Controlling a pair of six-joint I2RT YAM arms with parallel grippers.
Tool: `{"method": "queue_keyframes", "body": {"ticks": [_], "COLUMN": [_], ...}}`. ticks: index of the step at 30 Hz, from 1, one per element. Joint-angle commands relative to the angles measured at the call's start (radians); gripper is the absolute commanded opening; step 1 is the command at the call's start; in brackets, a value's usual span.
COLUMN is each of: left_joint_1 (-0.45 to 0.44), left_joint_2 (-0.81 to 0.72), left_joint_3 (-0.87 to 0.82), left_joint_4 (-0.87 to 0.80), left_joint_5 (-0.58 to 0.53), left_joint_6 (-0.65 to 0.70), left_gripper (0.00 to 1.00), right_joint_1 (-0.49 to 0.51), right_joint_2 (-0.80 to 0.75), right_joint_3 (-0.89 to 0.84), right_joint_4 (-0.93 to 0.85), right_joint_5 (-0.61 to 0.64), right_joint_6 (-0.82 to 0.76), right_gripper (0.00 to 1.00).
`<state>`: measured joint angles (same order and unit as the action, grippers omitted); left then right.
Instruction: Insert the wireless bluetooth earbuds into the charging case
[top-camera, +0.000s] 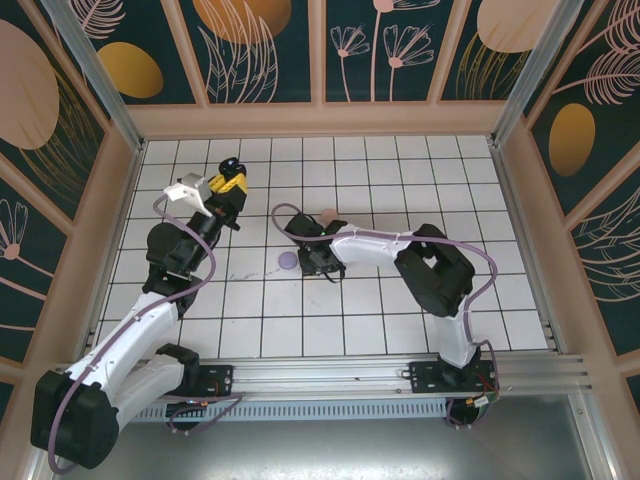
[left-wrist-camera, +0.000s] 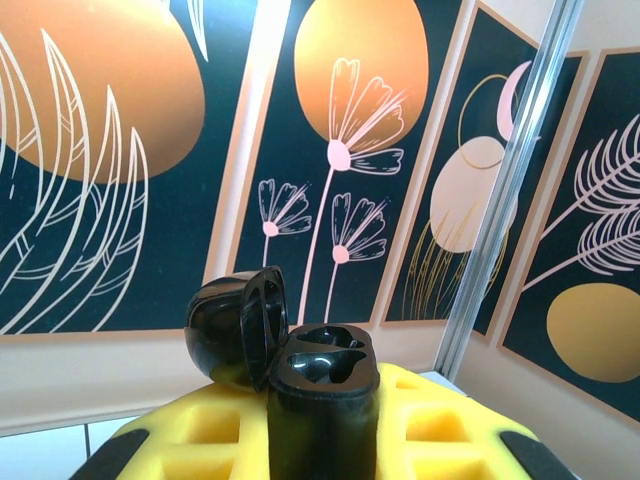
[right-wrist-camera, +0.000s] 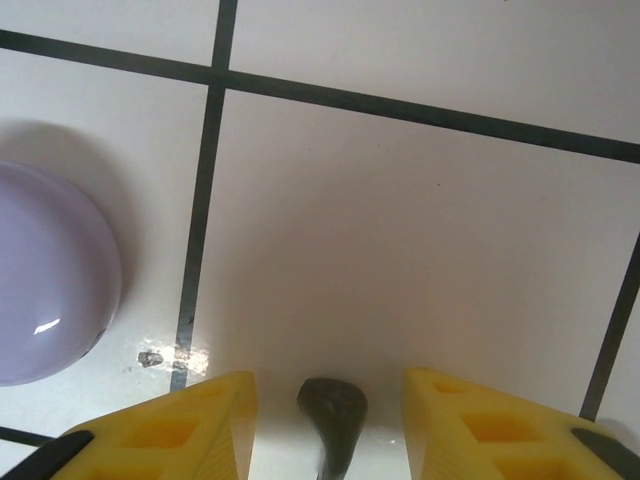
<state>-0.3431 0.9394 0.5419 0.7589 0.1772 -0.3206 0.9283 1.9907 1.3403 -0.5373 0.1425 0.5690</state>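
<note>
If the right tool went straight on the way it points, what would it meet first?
The right tool would likely meet the dark earbud between its fingers first, then the white tile; depth unclear.

Overhead view of a white tiled counter (top-camera: 400, 300) with dark grid lines, enclosed by dark floral wall panels (top-camera: 260, 50). A pale purple round domed object (top-camera: 288, 260) lies near the centre. Just right of it, the right end effector (top-camera: 318, 266) points down at the tiles. A small pale pink object (top-camera: 328, 214) lies beyond and right of the purple object. Well left of and beyond the purple object, the yellow-tipped left end effector (top-camera: 229, 180) is closed on a small black rounded charging case (top-camera: 231, 163).
</note>
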Motion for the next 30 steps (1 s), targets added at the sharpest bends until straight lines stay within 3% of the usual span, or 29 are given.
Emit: {"method": "queue_keyframes", "body": {"ticks": [1,22,30], "left_joint_1": [-0.002,-0.002,-0.002], "left_joint_2": [-0.017,-0.017,-0.022], "left_joint_3": [-0.013,-0.025,-0.029], "left_joint_4": [0.043,0.040,0.041], "left_joint_5": [-0.003,0.005,0.024], "left_joint_6": [-0.013,-0.022,-0.011], "left_gripper": [0.00,0.00,0.00], "right_joint_1": [0.010,0.018,0.018], "right_joint_2": [0.022,0.034,-0.039], "right_joint_3": [0.024,0.026,0.013], "right_joint_4": [-0.035,-0.017,-0.005], "right_joint_5": [0.031,0.027,0.066], "right_joint_6": [0.026,0.030,0.033], "right_gripper": [0.42,0.24,0.19]}}
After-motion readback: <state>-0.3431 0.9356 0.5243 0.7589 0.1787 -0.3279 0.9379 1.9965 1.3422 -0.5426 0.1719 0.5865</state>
